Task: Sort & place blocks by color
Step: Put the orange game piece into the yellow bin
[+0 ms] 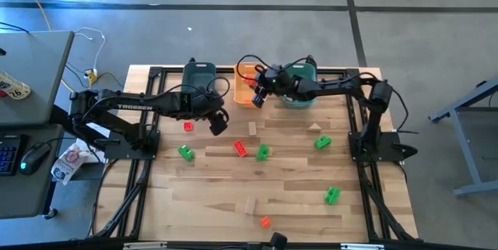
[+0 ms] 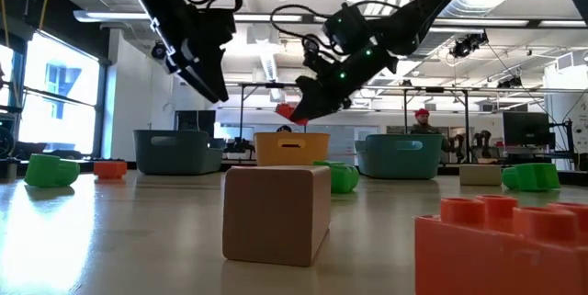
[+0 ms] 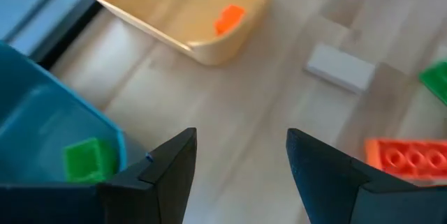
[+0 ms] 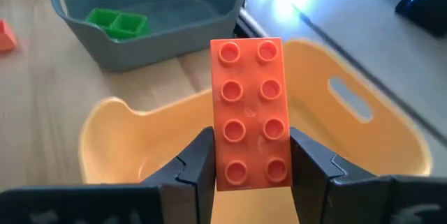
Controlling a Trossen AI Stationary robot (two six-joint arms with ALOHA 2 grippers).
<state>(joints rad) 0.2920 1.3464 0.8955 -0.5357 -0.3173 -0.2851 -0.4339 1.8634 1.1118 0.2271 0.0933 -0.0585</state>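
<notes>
My right gripper is shut on a red-orange studded brick, which it has above the orange bin at the table's far edge. A teal bin beside it contains a green block. My left gripper hangs open over bare table, near that teal bin's corner, with nothing between its fingers. Loose green, red-orange and tan blocks lie flat on the tabletop, among them a red brick, a tan block and a green block. My right gripper pinches the brick's two long sides between its two fingers, at the end nearest the wrist. The fingers slant down from the table's right and lie along the brick. The brick juts out past the fingertips, studs facing the wrist camera, lifted clear over the orange bin.
A second teal bin stands to the right of the orange bin, under my right arm. The orange bin has one small orange block inside. More blocks lie toward the near edge: green, tan, red.
</notes>
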